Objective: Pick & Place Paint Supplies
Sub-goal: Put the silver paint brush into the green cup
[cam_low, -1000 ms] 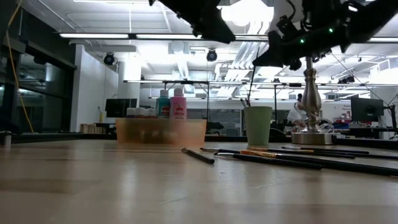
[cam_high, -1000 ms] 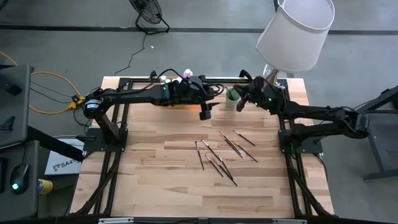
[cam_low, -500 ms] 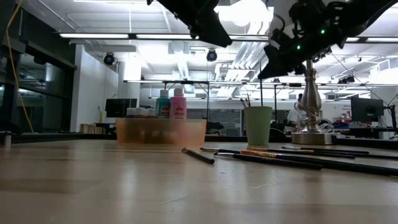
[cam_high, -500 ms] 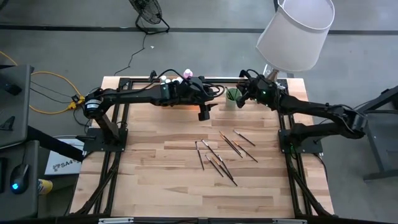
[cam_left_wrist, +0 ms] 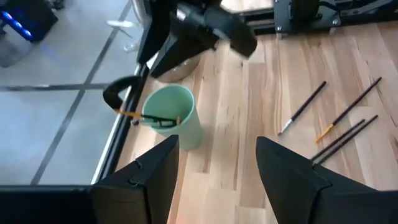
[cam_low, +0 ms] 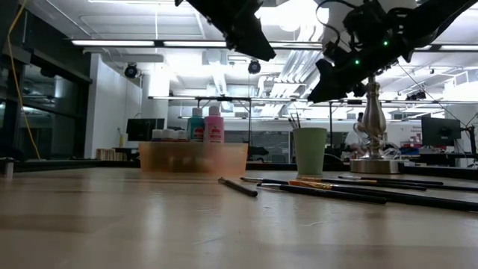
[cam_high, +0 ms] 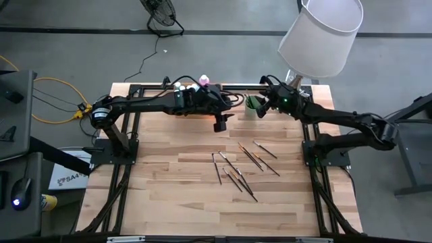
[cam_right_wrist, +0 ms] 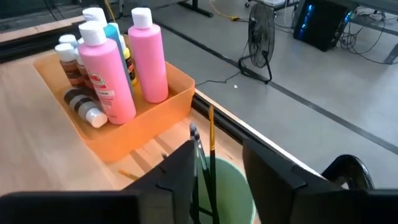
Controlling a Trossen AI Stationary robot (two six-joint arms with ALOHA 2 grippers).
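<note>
Several thin dark paintbrushes [cam_high: 243, 165] lie flat on the wooden table, also seen in the low view [cam_low: 336, 187] and the left wrist view [cam_left_wrist: 336, 124]. A few more brushes [cam_right_wrist: 202, 155] stand in the pale green cup [cam_high: 251, 104]. White-capped paint bottles [cam_right_wrist: 115, 68], pink ones tallest, stand and lie in the orange tray [cam_right_wrist: 149, 124] at the far edge. My right gripper [cam_high: 261, 108] hangs open just above the cup [cam_low: 309, 149], tipped down toward it. My left gripper [cam_high: 219, 125] hovers open in the air between tray and cup, holding nothing.
A lamp with a white shade [cam_high: 320, 34] stands on its metal base [cam_low: 373, 164] at the far right corner, behind the cup. Black frame rails run along the table's sides. Bare wood lies toward the near edge, in front of the loose brushes.
My right gripper has tipped its fingers downward and sunk a little toward the green cup, and its arm has stretched out straighter. It has let go of the brush it held, which is now in the cup. The loose brushes, cup and tray have stayed where they were.
</note>
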